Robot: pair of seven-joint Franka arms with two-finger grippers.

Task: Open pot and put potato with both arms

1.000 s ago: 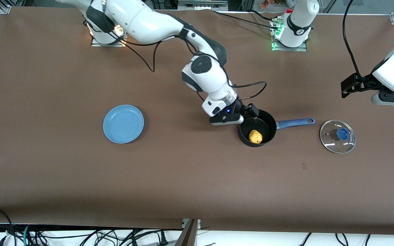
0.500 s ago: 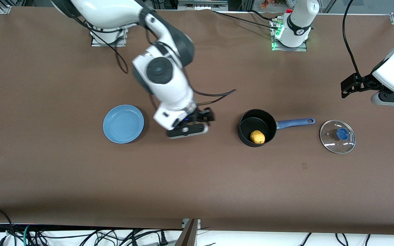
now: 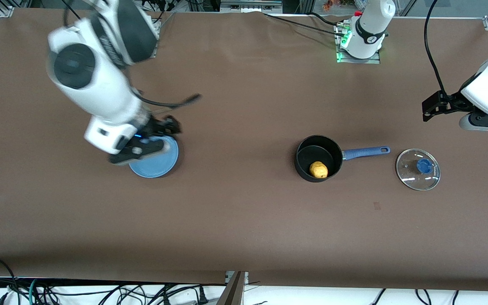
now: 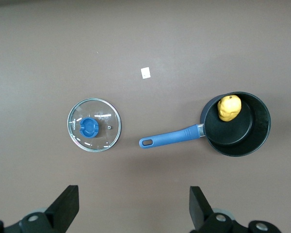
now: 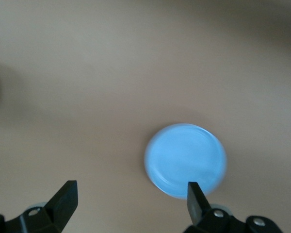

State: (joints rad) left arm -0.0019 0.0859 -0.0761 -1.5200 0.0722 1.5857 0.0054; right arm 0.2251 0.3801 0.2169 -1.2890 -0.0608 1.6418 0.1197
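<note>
The black pot [image 3: 307, 157] stands uncovered with its blue handle [image 3: 364, 151] pointing toward the left arm's end of the table. The yellow potato [image 3: 319, 169] lies inside it, and both show in the left wrist view as the pot [image 4: 254, 141] and the potato [image 4: 229, 108]. The glass lid [image 3: 417, 169] with its blue knob lies flat on the table beside the handle's tip, and the left wrist view shows the lid [image 4: 94, 124] too. My right gripper [image 3: 170, 126] hangs open and empty over the blue plate's edge. My left gripper [image 3: 428, 108] waits open and empty above the table at the left arm's end.
The flat blue plate [image 3: 159, 163] lies toward the right arm's end, partly under my right hand, and the right wrist view has the plate [image 5: 185, 160] by one fingertip. A small white scrap [image 4: 145, 73] lies on the brown table [image 3: 244, 220] near the pot and the lid.
My right arm has swung away from the pot to above the blue plate, its gripper still open and empty. The potato stays in the pot. The left arm has not moved.
</note>
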